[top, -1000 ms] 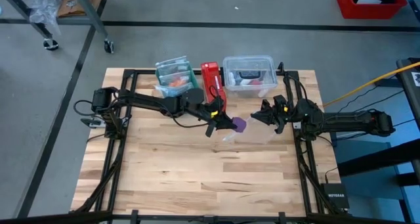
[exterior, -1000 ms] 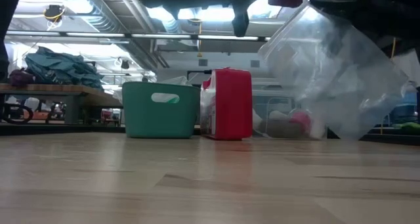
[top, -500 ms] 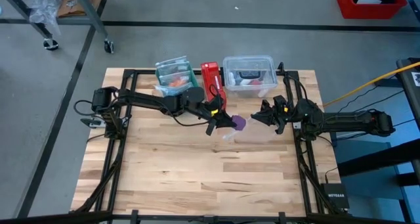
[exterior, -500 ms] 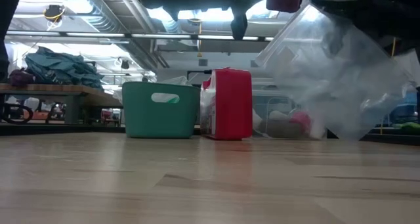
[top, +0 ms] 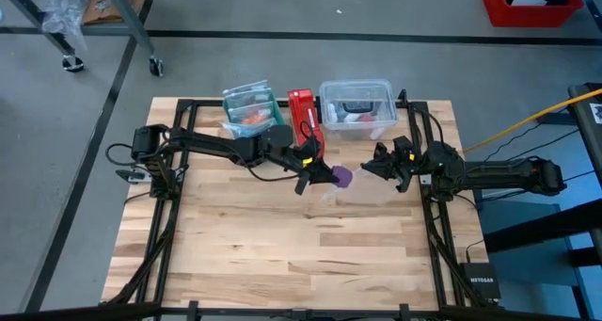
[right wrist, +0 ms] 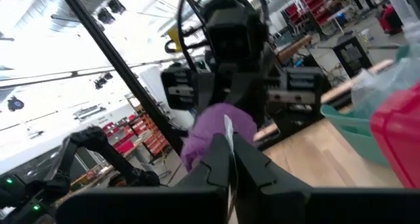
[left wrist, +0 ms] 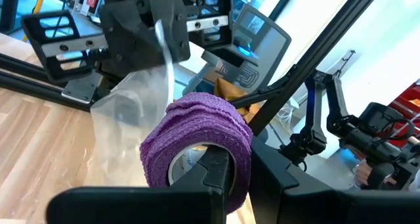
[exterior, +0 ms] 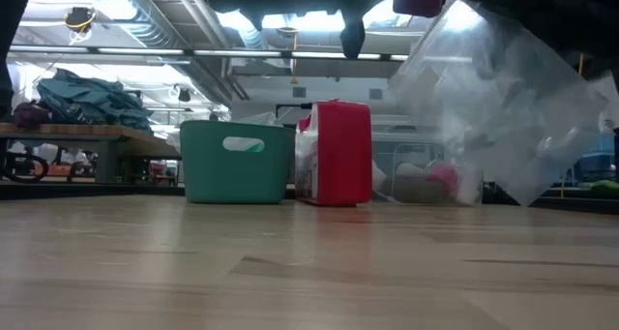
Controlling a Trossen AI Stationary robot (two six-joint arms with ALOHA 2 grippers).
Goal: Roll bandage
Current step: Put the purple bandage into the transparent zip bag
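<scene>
The bandage (top: pixel 343 177) is a short purple coil held above the middle of the wooden table (top: pixel 282 255), its hollow core facing the left arm's wrist camera, its axis running roughly along that arm. The left gripper (top: pixel 328 176) is clamped on the coil's wall, one finger inside the core. The right gripper (top: pixel 369 168), fingers pressed together, pinches a clear plastic bag (exterior: pixel 503 117) hanging beside the coil. A green bin (exterior: pixel 237 162), red box (exterior: pixel 340 153) and clear tub (top: pixel 356 104) stand along the far edge
</scene>
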